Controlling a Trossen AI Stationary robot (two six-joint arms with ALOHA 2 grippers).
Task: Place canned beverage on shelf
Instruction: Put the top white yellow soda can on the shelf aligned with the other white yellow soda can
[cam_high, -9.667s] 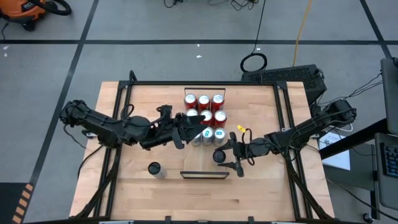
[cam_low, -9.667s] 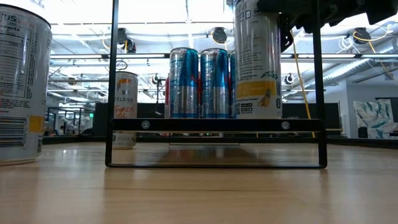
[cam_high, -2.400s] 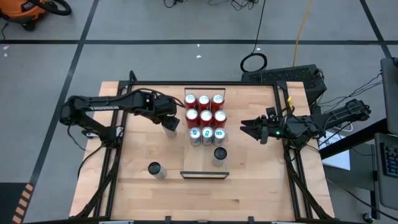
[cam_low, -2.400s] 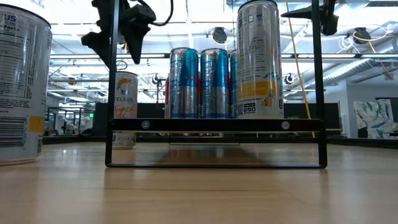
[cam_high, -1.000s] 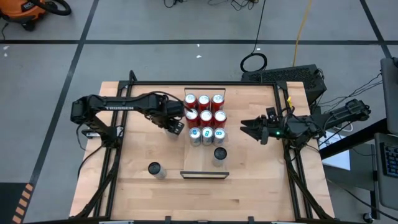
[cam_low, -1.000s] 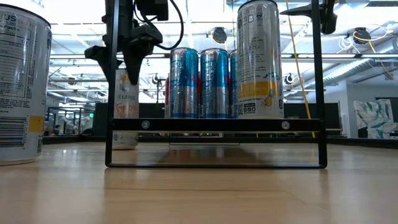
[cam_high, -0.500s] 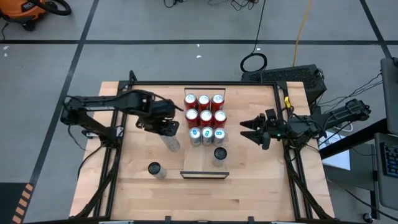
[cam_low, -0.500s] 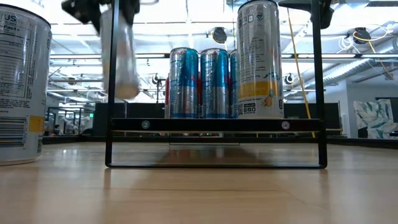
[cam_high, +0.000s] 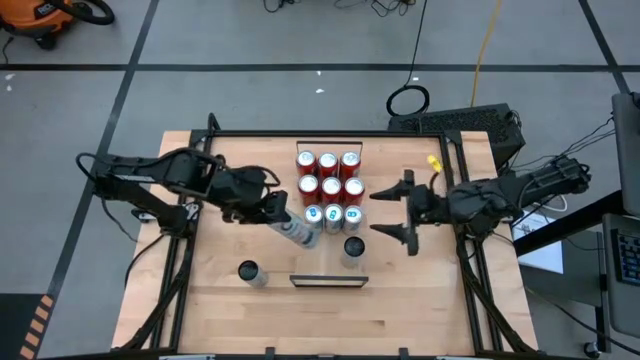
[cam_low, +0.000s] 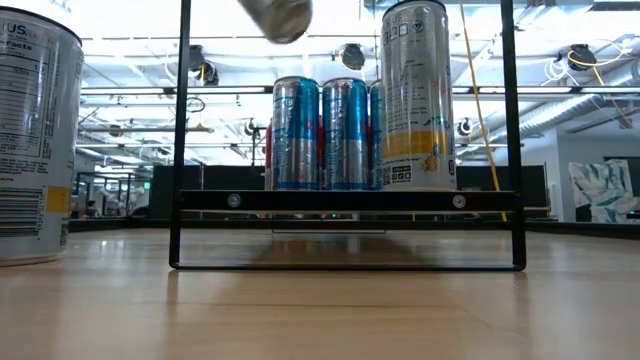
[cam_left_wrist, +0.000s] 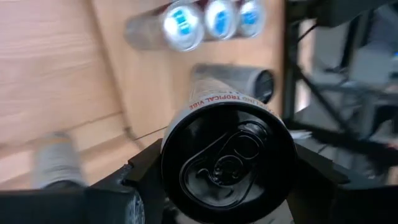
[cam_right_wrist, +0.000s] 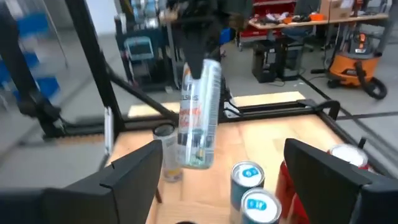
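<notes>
- Table: light wood top w/ black rails, carries all the cans and the shelf.
- Left arm reaches from the table's left side toward the centre. Left gripper is closed around a tall silver can and holds it in the air, tilted, bottom end pointing toward the can group. In left wrist view the can's black top sits between the two fingers, pressed on both sides. In low view only the can's lower end shows, high up, clear of the table.
- Right arm comes in from the table's right side. Right gripper hangs above the table just right of the can group, jaws spread wide, nothing between them. Right wrist view looks at the tilted silver can from the other side.
- Can group: red cans in two rows of three at the back, then a row of silver-blue cans in front, all upright.
- Shelf: long rack at the table's centre, running from behind the red cans to its front bar, can group standing on it. In low view it is a thin black frame.
- One can w/ black top stands upright at the shelf's front right; low view shows it as a tall can w/ yellow label resting on the frame.
- Another upright can stands on the table left of the shelf, apart from it.
</notes>
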